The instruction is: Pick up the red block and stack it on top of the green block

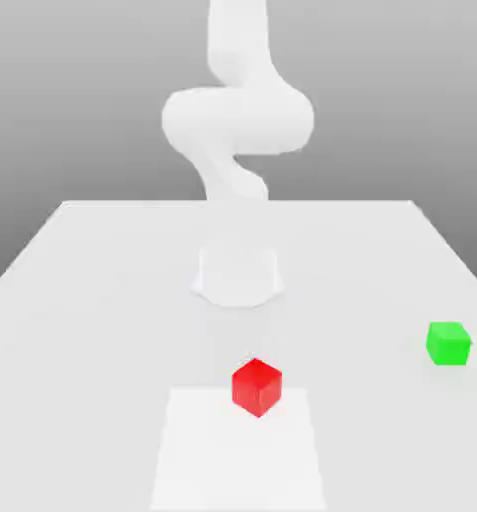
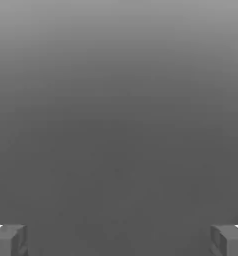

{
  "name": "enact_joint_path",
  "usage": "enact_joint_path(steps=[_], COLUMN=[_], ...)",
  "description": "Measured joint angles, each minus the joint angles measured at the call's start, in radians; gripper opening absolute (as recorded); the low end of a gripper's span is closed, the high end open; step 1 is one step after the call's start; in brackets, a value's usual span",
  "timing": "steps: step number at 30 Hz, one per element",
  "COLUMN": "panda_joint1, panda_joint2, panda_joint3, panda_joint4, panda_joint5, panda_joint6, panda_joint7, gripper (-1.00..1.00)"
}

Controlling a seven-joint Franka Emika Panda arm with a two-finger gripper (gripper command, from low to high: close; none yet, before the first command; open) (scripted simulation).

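The red block [image 1: 257,387] sits on the white table [image 1: 102,290] near the front, a little in front of the arm's base [image 1: 237,275]. Further toward the exterior view's right, the green block [image 1: 448,343] rests on the table by itself, well apart from the red one. In the hand view my gripper [image 2: 119,240] is open, its two grey fingertips [image 2: 10,240] standing far apart with nothing between them, against a plain grey background. The white arm [image 1: 237,115] rises and bends above its base at the back of the table.
A paler square patch [image 1: 237,455] marks the table surface at the front; the red block stands on its far edge. The table's right edge runs close behind the green block.
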Motion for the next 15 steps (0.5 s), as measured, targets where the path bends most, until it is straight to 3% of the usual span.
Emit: enact_joint_path(steps=[15], panda_joint1=[0.177], panda_joint2=[0.456], panda_joint3=[-0.14], panda_joint4=[-0.496], panda_joint5=[-0.053], panda_joint6=[0.368], panda_joint7=[-0.536], gripper=[0.0])
